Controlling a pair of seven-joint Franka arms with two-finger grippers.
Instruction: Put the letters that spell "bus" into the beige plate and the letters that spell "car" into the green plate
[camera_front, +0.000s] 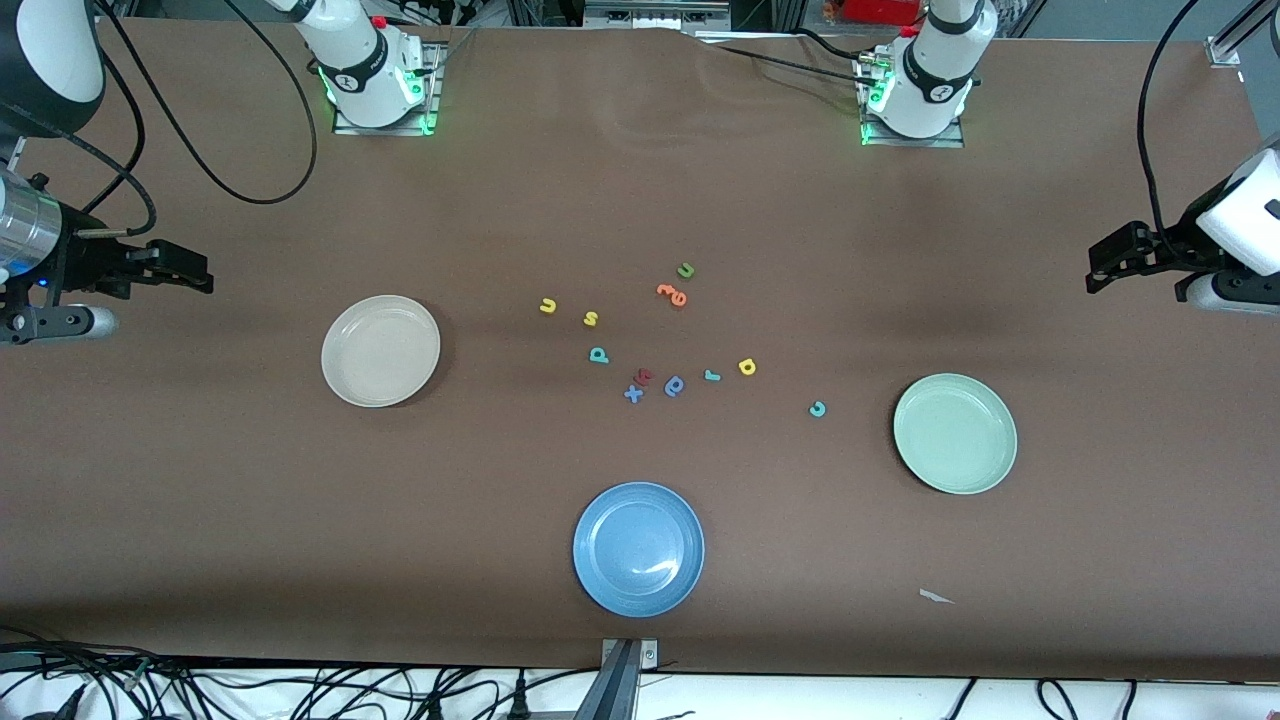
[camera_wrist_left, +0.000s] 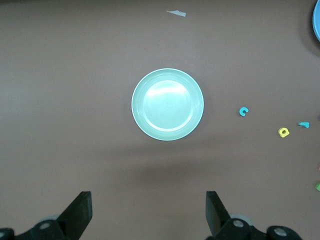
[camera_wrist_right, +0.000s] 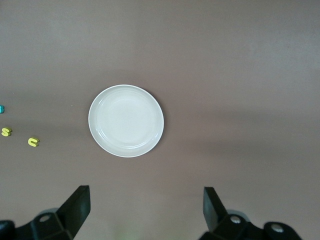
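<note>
The beige plate (camera_front: 380, 350) (camera_wrist_right: 126, 120) lies empty toward the right arm's end, the green plate (camera_front: 955, 433) (camera_wrist_left: 167, 104) empty toward the left arm's end. Between them lie the yellow "u" (camera_front: 547, 306), yellow "s" (camera_front: 591, 319), teal "b" (camera_front: 598, 355), teal "r" (camera_front: 711, 376), yellow "a" (camera_front: 746, 367) and teal "c" (camera_front: 817, 408). My right gripper (camera_front: 205, 278) (camera_wrist_right: 145, 197) hangs open and empty high over its table end. My left gripper (camera_front: 1095, 275) (camera_wrist_left: 148, 200) hangs open and empty over the other end.
A blue plate (camera_front: 638, 548) sits near the table's front edge. Among the letters lie a green "u" (camera_front: 685, 270), orange letters (camera_front: 672, 293), a red letter (camera_front: 644, 376), a blue "x" (camera_front: 633, 394) and a darker blue letter (camera_front: 675, 386). A paper scrap (camera_front: 935, 597) lies near the green plate.
</note>
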